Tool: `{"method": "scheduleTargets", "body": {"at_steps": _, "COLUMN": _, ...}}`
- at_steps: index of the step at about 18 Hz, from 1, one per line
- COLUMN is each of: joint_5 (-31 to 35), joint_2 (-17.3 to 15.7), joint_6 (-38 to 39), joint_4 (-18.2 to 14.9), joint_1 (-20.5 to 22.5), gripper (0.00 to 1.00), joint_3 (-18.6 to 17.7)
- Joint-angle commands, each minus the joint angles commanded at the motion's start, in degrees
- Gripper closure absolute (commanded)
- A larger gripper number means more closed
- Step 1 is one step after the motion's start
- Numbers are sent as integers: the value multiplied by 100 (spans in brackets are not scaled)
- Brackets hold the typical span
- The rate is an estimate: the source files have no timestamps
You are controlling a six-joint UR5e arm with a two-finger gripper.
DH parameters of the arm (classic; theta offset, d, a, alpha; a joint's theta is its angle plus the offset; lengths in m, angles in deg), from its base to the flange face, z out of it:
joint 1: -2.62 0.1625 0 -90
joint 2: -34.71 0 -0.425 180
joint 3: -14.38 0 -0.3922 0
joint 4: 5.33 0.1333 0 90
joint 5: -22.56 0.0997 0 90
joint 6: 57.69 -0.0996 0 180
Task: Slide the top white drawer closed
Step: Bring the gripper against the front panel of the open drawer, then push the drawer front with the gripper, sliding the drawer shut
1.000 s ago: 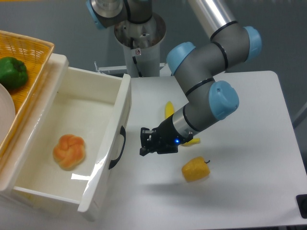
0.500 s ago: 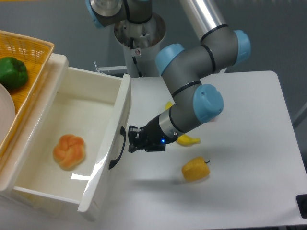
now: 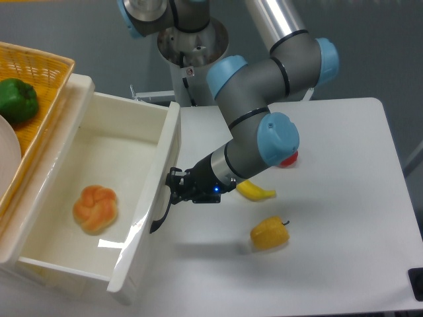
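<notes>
The top white drawer (image 3: pixel 99 198) stands pulled out at the left of the table (image 3: pixel 344 218), with a bun (image 3: pixel 95 209) lying in its near left part. Left of and behind the drawer sits a basket (image 3: pixel 39 79) holding a pepper (image 3: pixel 17 100). The gripper (image 3: pixel 176 186) is right at the drawer's front, beside the handle (image 3: pixel 162 210). To its right lies a banana (image 3: pixel 256 192), and nearer, another pepper (image 3: pixel 269 233). The arm's base (image 3: pixel 192 56) stands at the far side.
</notes>
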Motion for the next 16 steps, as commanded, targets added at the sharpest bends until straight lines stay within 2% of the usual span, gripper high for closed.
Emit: {"method": "scheduleTargets", "body": {"at_steps": 16, "joint_5": -18, "joint_2": -193, "joint_6": 0, "joint_4": 0, "joint_1": -193, "gripper": 100, "joint_3": -123}}
